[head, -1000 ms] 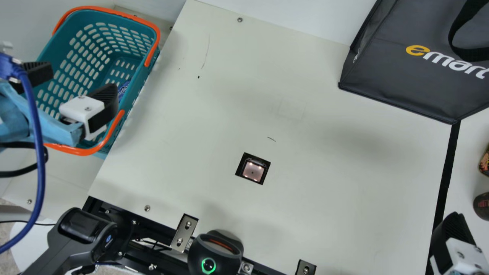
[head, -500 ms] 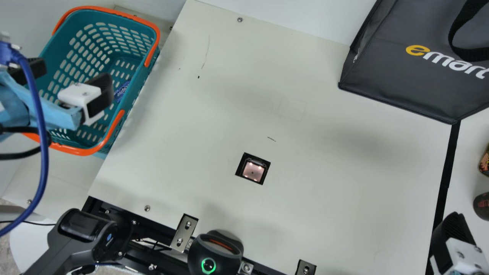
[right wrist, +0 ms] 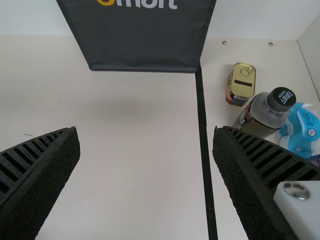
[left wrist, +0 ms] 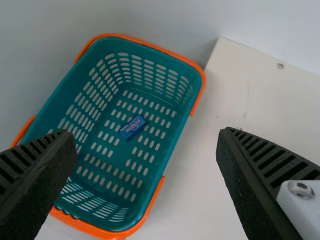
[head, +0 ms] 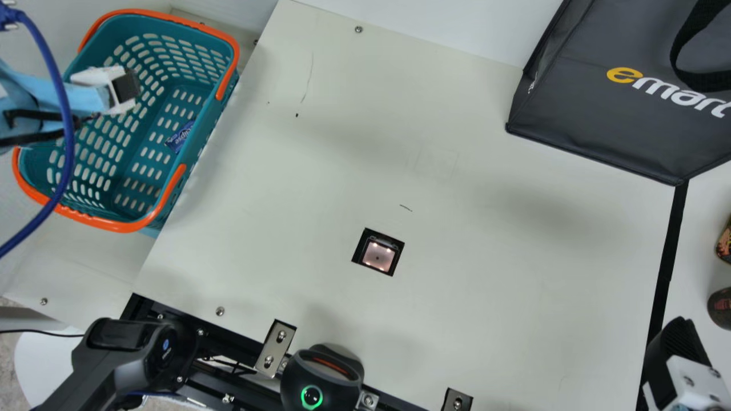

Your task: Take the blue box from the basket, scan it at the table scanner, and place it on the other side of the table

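Observation:
Over the basket's left part in the main view is my left gripper [head: 117, 88]. In the left wrist view the same gripper [left wrist: 146, 147] is open, its fingers wide apart with nothing between them. The small blue box [head: 180, 137] lies on the floor of the teal basket [head: 145, 165]; the left wrist view shows the blue box [left wrist: 133, 126] inside the basket [left wrist: 172, 165], well below the fingers. The table scanner [head: 378, 254] is set into the tabletop. At the lower right corner stands my right gripper [head: 677, 365]; in the right wrist view that gripper [right wrist: 146, 150] is open and holds nothing.
A dark bag [head: 617, 114] stands at the back right. Past the black tape line [right wrist: 204, 135] are a can [right wrist: 241, 84], a dark-capped bottle [right wrist: 265, 112] and a blue-white packet [right wrist: 302, 130]. A black device with a green ring [head: 320, 379] sits at the front edge.
My left gripper has moved up and left in the main view, uncovering more of the basket and the blue box. The right arm has kept still.

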